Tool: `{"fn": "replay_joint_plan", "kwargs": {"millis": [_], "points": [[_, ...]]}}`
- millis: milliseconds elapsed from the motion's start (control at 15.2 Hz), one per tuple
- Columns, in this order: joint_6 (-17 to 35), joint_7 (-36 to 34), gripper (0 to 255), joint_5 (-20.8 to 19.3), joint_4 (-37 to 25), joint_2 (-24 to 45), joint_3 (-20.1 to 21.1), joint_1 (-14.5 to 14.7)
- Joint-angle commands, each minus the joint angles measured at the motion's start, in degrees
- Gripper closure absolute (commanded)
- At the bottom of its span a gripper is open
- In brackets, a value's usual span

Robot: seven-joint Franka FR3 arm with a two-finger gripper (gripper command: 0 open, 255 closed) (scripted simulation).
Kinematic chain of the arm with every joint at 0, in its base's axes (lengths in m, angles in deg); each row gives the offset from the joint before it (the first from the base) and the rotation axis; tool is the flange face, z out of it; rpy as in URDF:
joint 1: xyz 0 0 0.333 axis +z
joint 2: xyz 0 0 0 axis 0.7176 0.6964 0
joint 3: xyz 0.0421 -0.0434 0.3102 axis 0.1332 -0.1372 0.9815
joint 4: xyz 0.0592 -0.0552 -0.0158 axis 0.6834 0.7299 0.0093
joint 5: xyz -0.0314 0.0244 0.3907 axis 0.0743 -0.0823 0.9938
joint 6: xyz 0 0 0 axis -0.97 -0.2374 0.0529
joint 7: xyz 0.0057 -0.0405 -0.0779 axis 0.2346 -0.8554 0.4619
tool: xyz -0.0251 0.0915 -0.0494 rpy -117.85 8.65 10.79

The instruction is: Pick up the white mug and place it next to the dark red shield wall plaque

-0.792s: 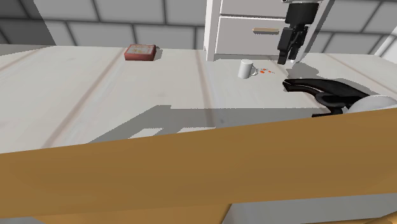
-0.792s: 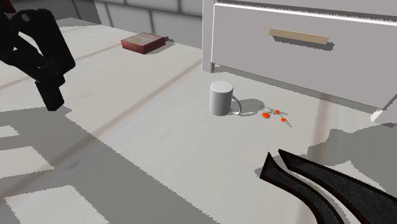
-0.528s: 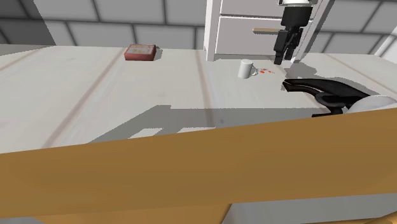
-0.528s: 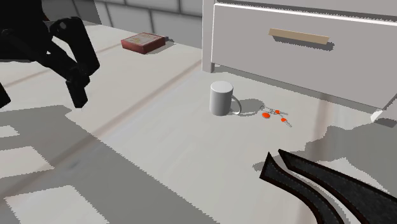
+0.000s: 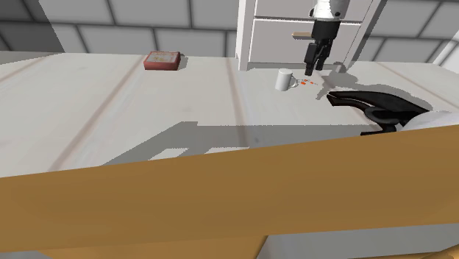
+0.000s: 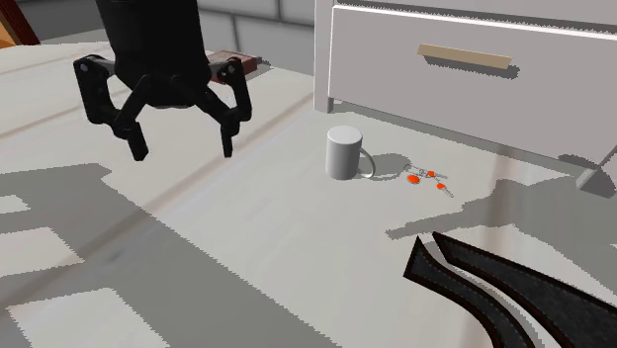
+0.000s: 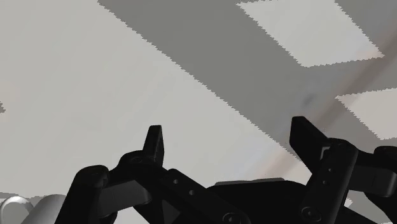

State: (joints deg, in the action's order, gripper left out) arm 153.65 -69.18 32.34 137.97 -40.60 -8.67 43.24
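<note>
While the gripper [image 6: 183, 151] hangs spread wide and empty | white mug [image 6: 343, 153] stands upright, well apart, toward the second exterior view's right

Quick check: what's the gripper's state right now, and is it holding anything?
Gripper: open, fingers spread apart, holding nothing. The white mug stands apart from it, not between the fingers.
</note>
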Motion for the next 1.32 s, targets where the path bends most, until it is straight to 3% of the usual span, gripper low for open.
{"fn": "replay_joint_plan", "kwargs": {"millis": [0,594,1254], "points": [[2.47,2.03,0,-0.68,-1.55,3.54,-1.33,-0.37],[11.84,10.86,0,-0.72,-11.09,20.59,-6.44,-1.73],[16.44,20.64,0,3.97,-28.99,41.48,-9.21,-4.75]]}}
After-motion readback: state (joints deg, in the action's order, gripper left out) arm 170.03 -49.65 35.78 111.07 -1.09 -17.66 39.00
